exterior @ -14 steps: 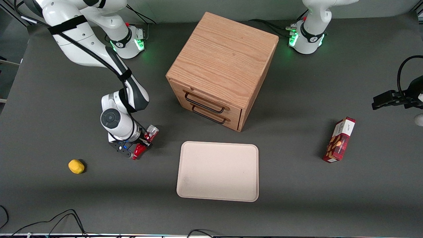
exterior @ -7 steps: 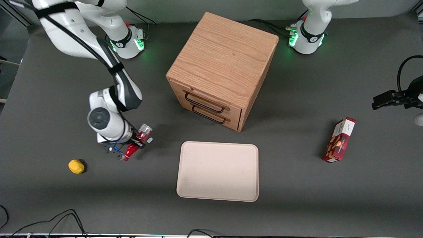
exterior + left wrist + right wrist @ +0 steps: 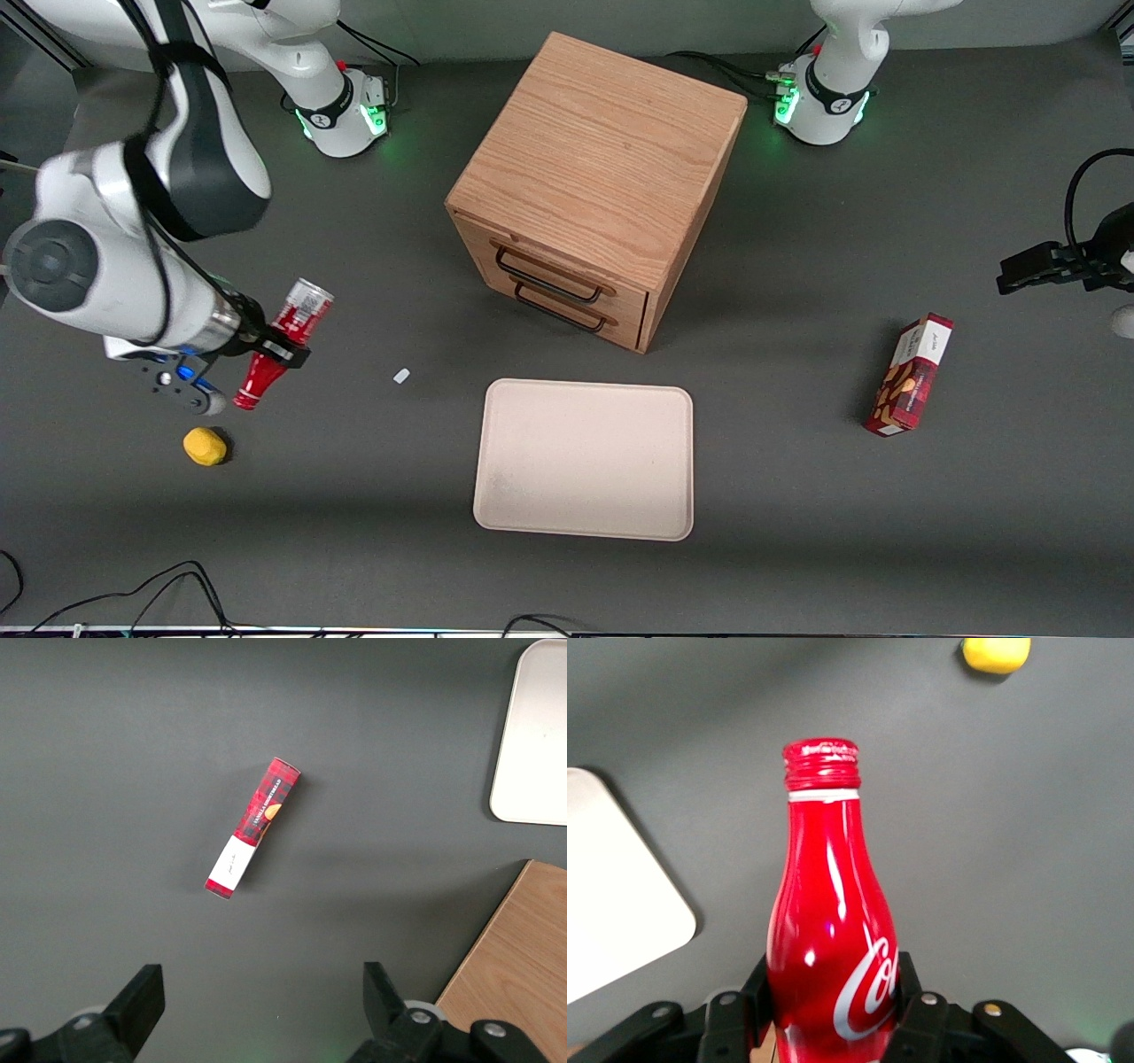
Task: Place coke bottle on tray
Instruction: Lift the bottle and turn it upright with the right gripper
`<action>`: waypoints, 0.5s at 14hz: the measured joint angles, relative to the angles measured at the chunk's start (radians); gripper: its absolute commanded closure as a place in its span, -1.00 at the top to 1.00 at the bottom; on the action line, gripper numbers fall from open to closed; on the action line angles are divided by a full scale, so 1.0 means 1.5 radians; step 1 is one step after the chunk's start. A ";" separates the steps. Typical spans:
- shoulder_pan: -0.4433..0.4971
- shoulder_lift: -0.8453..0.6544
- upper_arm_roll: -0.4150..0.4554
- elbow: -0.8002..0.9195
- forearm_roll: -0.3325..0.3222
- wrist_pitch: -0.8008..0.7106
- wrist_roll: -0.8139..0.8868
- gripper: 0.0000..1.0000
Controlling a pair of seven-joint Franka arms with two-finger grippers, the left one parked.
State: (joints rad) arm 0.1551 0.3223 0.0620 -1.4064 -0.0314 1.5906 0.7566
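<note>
One glossy red coke bottle [image 3: 830,930], white script, tilted in gripper [image 3: 275,348], tray [image 3: 585,459] apart

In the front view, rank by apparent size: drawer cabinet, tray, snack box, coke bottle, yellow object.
1. drawer cabinet
2. tray
3. snack box and coke bottle, held raised in the gripper: too alike, and the bottle sits nearer the camera
4. yellow object

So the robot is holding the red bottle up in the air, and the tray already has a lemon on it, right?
Not quite. The tool does hold the bottle up, but the front view shows the tray bare; the yellow lemon lies on the table.
</note>
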 measured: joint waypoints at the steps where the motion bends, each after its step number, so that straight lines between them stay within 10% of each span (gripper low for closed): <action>1: 0.000 0.005 0.000 0.031 0.000 -0.030 -0.012 -1.00; 7: 0.008 0.085 0.010 0.163 0.001 -0.079 -0.039 -1.00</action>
State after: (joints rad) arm 0.1667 0.4496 0.0775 -1.1616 -0.0295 1.4724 0.6982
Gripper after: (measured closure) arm 0.441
